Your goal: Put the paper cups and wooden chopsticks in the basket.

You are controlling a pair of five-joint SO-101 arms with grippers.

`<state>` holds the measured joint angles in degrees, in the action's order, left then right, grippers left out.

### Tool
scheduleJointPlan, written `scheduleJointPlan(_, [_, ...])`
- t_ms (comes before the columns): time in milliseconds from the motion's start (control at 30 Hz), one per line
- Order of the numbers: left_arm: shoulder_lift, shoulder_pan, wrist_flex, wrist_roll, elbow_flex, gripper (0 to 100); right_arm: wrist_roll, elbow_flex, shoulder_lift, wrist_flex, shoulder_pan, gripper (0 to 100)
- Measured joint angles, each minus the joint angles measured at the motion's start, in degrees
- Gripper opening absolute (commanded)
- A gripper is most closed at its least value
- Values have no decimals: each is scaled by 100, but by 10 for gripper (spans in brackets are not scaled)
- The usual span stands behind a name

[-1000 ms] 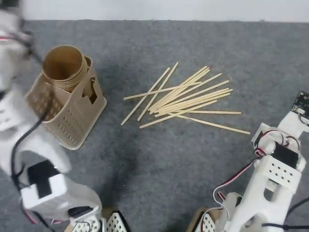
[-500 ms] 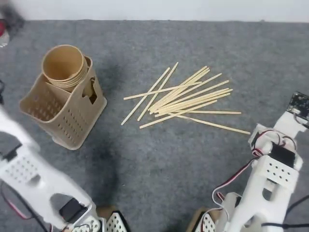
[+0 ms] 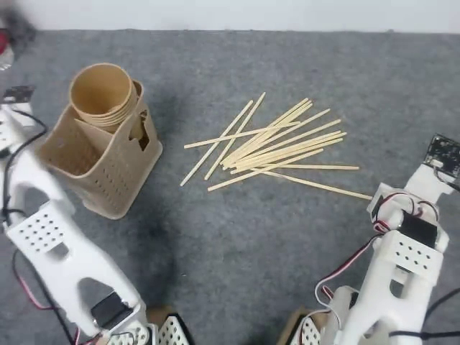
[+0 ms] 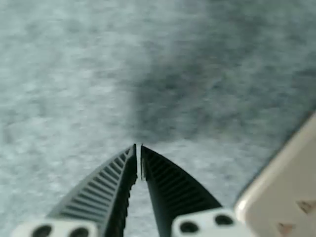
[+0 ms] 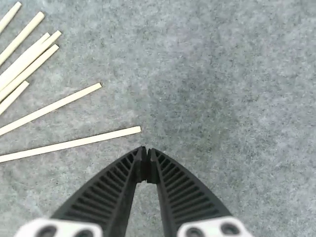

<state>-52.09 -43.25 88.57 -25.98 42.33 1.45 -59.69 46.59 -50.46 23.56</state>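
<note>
Grey felt-like mat [image 3: 215,244] runs up to a pale wall [image 3: 251,13] along the far edge. The perforated tan basket [image 3: 108,176] stands on the mat at the left, with the stacked paper cups [image 3: 102,90] nested in its far compartment. The wooden chopsticks [image 3: 280,147] lie loose in a fanned heap mid-mat, well apart from the basket. The left gripper [image 4: 138,148] is over bare mat, jaws closed tip to tip and empty; the right gripper [image 5: 146,150] is likewise pinched closed and empty, just beside the nearest chopstick's end.
</note>
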Motion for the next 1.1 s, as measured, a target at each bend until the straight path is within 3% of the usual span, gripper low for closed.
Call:
scheduleJointPlan(633, [9,1196,826,0,53,11,0,0,0,0,0,6])
scheduleJointPlan(1000, [501,633,993,0,1468,12,0,0,0,0,0,6])
scheduleJointPlan(1100, [905,527,1037,352,2171,12,0,0,0,0,0,6])
